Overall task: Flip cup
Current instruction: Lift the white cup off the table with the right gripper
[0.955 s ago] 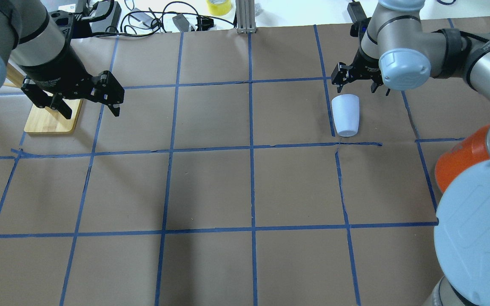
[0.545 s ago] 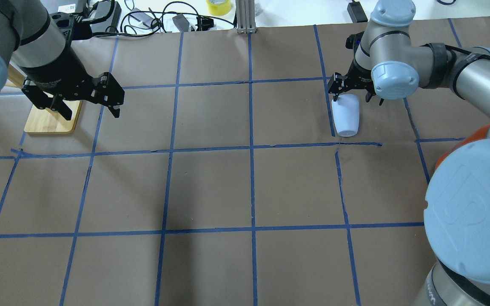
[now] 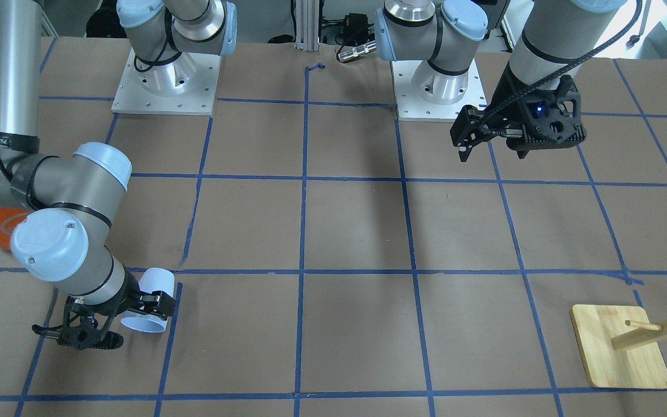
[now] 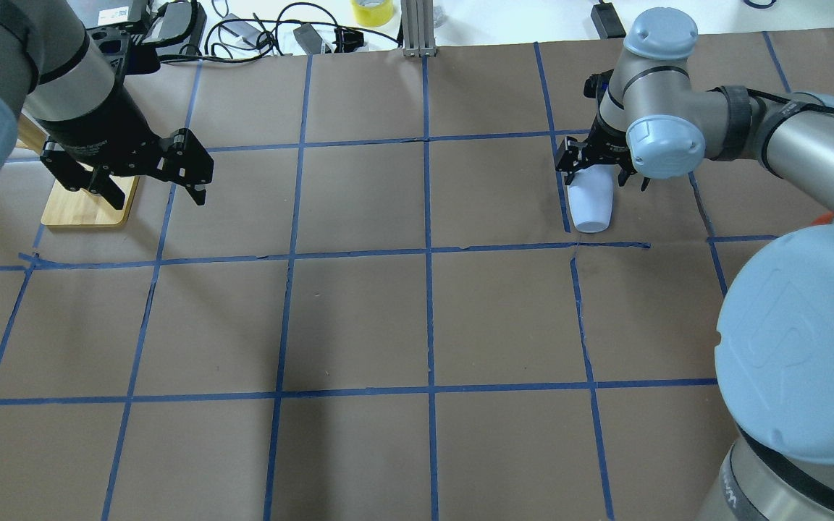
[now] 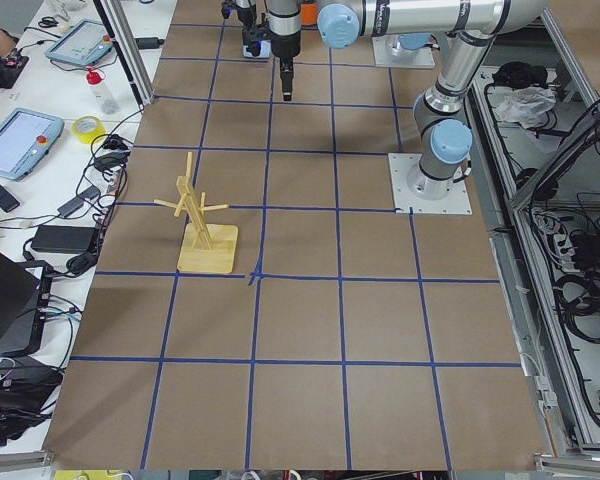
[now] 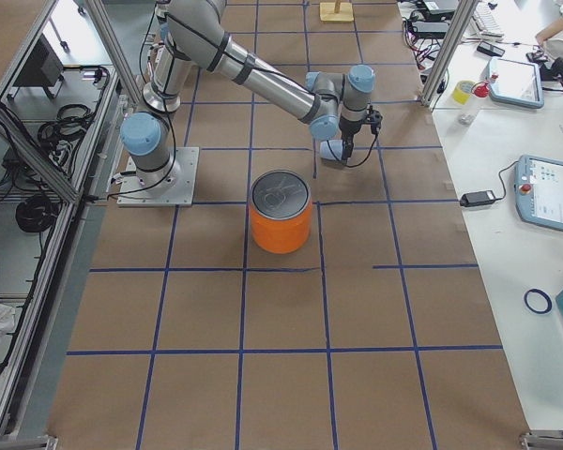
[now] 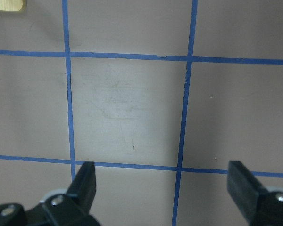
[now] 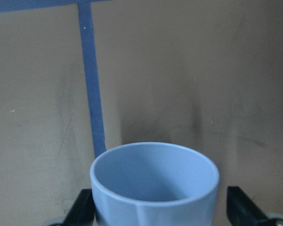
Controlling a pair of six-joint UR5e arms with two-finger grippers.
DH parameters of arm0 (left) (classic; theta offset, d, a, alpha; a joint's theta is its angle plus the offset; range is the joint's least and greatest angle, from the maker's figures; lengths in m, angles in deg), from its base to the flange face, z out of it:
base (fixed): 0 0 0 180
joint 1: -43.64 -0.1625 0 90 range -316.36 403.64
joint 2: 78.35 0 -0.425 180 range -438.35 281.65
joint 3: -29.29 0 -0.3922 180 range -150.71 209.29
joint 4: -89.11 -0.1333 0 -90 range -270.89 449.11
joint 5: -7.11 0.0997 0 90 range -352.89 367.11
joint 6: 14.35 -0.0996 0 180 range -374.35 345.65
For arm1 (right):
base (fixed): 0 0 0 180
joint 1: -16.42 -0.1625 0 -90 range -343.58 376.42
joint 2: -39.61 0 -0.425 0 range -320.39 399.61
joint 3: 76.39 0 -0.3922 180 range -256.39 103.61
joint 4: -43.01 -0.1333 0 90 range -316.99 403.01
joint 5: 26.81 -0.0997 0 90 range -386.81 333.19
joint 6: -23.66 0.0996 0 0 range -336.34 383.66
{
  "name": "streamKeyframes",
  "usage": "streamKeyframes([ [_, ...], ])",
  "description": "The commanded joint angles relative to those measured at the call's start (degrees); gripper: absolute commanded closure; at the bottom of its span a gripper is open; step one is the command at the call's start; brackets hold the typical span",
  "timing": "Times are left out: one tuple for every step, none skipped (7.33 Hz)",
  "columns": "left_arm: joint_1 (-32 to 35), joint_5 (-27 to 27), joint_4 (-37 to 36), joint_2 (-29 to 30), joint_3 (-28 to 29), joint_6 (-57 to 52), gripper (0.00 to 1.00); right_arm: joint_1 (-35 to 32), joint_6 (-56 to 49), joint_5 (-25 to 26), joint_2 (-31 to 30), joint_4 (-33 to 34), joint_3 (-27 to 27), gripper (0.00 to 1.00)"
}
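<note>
The pale light-blue cup (image 4: 591,206) lies on its side on the brown paper, with its mouth toward the far edge and its base toward the robot. My right gripper (image 4: 595,172) is open and straddles the mouth end, one finger on each side. In the right wrist view the cup's mouth (image 8: 153,181) faces the camera between the two fingers, with a gap only on the right side. The cup also shows in the front view (image 3: 157,285) and in the right side view (image 6: 332,150). My left gripper (image 4: 156,192) is open and empty and hangs over bare paper (image 7: 162,188).
A big orange can (image 6: 281,212) with a silver lid stands near the robot's side of the cup. A wooden mug tree (image 3: 623,353) on a bamboo base (image 4: 84,206) stands beside the left gripper. Cables and a tape roll (image 4: 372,10) lie beyond the far edge.
My right gripper has come down toward the cup and now straddles its mouth end. The cup has not moved. The left gripper has barely shifted.
</note>
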Motion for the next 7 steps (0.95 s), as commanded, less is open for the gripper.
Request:
streamKeyframes([
  [0.04, -0.04, 0.0, 0.05, -0.07, -0.02, 0.0, 0.0, -1.41, 0.02, 0.28, 0.02, 0.39, 0.0],
  [0.04, 0.05, -0.17, -0.03, -0.07, -0.02, 0.0, 0.0, -1.42, -0.15, 0.8, 0.11, 0.39, 0.0],
  [0.04, -0.04, -0.35, 0.05, -0.07, -0.02, 0.0, -0.09, -1.42, -0.16, 0.98, 1.59, 0.39, 0.01],
  [0.04, -0.04, -0.35, 0.05, -0.07, -0.02, 0.0, -0.09, -1.51, -0.16, 1.24, 1.78, 0.39, 0.01],
  [0.04, -0.04, -0.35, 0.05, -0.15, -0.02, 0.0, -0.18, -1.51, -0.16, 1.33, 2.22, 0.39, 0.01],
  [0.04, -0.04, -0.26, 0.05, -0.15, -0.02, 0.0, -0.26, -1.51, -0.16, 1.59, 2.74, 0.56, 0.01],
  [-0.05, -0.04, -0.26, 0.05, -0.24, -0.02, 0.0, -0.27, -1.42, -0.16, 1.59, 3.62, 0.74, 0.01],
])
